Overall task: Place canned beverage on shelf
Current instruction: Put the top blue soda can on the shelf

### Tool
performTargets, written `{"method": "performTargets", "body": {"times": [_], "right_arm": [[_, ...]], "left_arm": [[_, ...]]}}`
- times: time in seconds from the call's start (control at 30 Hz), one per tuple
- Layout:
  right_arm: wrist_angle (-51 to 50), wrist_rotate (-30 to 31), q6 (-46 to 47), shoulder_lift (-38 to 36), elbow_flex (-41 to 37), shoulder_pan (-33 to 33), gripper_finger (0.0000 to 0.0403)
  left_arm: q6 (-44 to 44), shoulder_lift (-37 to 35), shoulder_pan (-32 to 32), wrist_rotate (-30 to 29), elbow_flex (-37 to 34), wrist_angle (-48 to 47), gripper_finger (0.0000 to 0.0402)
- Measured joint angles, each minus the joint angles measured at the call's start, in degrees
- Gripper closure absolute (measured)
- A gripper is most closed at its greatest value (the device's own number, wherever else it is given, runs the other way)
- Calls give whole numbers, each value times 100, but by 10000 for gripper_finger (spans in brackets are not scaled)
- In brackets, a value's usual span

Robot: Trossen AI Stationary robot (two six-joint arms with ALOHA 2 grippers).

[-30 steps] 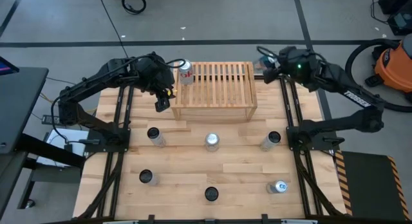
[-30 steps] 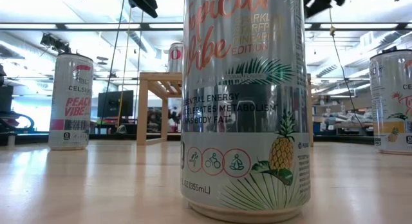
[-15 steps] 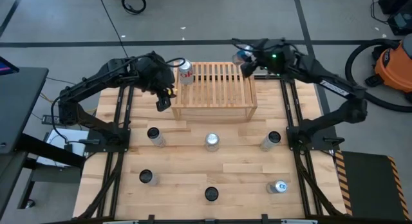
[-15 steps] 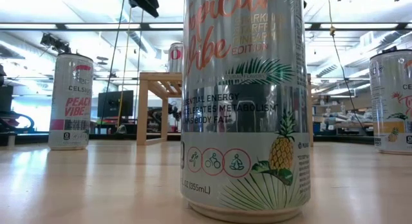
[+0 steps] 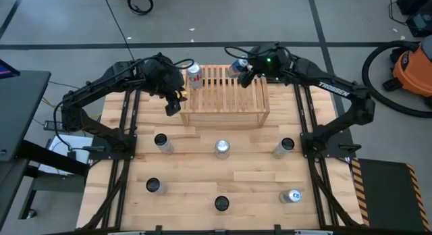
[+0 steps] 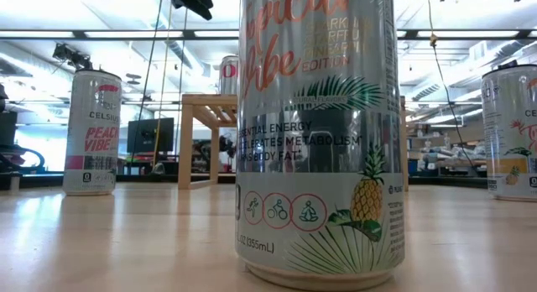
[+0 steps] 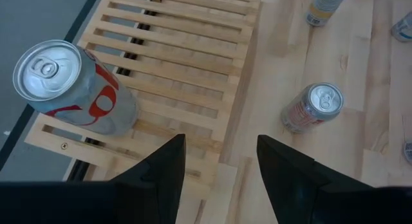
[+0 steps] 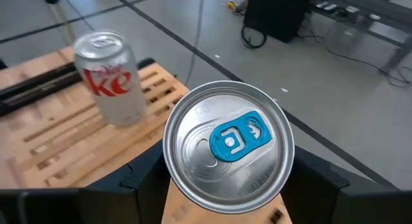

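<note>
While your right gripper [image 5: 241, 71] holds the blue-tab can [image 8: 228, 161] above the shelf [image 5: 226, 90] near its back edge, a Diet Coke can [image 5: 195, 75] stands at the far left corner (slats between look free). Your left gripper [image 5: 173, 105], partly open and empty, hangs just beside the shelf's left edge.

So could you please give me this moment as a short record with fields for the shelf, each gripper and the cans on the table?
shelf: light-wood slatted shelf at the table's far edge
on shelf: one Diet Coke can, upright, at its left end
right gripper: right gripper over the shelf's far edge, fingers shut on a blue-tab can
left gripper: left gripper empty, fingers partly open, by the shelf's left end
table cans: six still on the tabletop, all upright
</note>
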Motion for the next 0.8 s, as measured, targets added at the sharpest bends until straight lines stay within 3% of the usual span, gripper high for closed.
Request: {"method": "performTargets", "body": {"times": [0.8], "right_arm": [[1113, -1110, -818, 963, 0, -26, 156]], "left_arm": [[-153, 0, -2, 0, 0, 4, 209]]}}
